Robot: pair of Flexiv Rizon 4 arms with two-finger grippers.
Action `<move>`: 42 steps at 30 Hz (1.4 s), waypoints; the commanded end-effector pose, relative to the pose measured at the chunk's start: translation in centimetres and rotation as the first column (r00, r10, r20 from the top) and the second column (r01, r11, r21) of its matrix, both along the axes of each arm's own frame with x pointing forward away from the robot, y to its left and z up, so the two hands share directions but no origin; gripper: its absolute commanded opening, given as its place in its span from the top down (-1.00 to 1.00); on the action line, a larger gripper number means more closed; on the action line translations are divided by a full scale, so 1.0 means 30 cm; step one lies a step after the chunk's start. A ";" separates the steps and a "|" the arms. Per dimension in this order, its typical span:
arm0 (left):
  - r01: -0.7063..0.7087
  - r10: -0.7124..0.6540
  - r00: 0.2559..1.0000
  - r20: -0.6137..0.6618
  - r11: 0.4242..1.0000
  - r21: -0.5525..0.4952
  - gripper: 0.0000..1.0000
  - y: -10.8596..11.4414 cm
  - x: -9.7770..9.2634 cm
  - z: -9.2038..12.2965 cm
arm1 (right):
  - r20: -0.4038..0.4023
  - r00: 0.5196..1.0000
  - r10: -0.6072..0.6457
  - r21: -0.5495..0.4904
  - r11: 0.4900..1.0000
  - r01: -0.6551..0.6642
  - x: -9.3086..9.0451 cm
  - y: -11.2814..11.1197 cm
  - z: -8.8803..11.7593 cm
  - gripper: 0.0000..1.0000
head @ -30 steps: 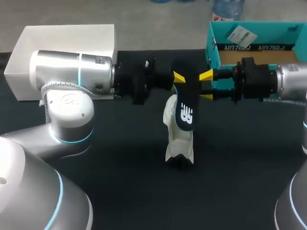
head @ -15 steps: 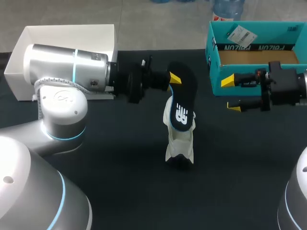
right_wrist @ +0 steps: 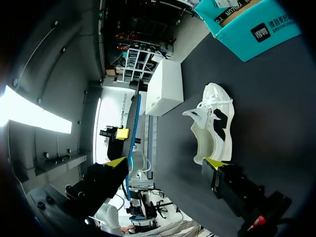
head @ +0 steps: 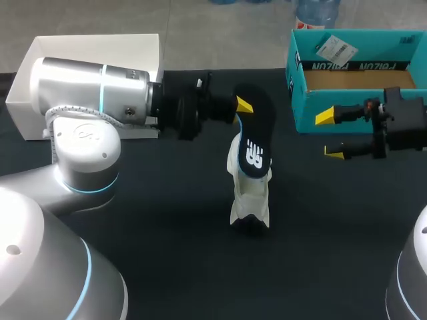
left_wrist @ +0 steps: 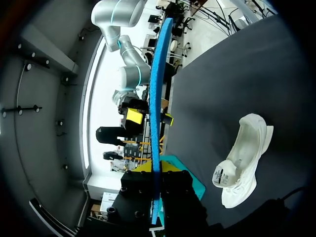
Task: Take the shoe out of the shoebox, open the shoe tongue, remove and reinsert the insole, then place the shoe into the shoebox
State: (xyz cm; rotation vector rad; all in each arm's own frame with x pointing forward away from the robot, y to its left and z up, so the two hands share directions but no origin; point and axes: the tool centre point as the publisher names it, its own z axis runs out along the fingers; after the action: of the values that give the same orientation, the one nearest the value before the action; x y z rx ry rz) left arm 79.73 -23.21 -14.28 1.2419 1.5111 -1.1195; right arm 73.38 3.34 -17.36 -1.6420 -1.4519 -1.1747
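**On the table: insole gripped aloft, shoe lying outside the box**

Head view: the insole [head: 257,133] is shown by its dark upper face, long axis slanting from the left gripper [head: 245,107] down toward the shoe [head: 248,197]. Only one yellow tip of that gripper is plainly seen there. Its lower end overlaps the shoe; contact cannot be told.

Left wrist view: the insole [left_wrist: 157,98] is seen edge-on as a thin blue strip, clamped between the fingers of the left gripper [left_wrist: 157,168]. The shoe [left_wrist: 244,163] lies beside it, opening exposed.

The shoe's long axis runs from the near edge toward the far edge. In the head view its far part is hidden by the insole, and its toe end is not made out.

The right gripper [head: 330,135] is spread wide and empty, near the shoebox [head: 303,100].
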 end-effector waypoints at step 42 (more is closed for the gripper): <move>0.010 -0.002 0.976 -0.218 0.999 0.034 1.00 0.028 -0.096 0.059 | -0.095 0.995 0.025 -0.267 0.962 -0.049 -0.133 -0.347 0.216 -1.00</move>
State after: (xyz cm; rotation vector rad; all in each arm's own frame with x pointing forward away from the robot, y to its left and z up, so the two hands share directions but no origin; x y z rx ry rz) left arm 77.40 -23.42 -13.54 1.1614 1.6413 -1.2821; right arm 69.56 -7.07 -10.89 -1.8097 -1.6335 -0.9003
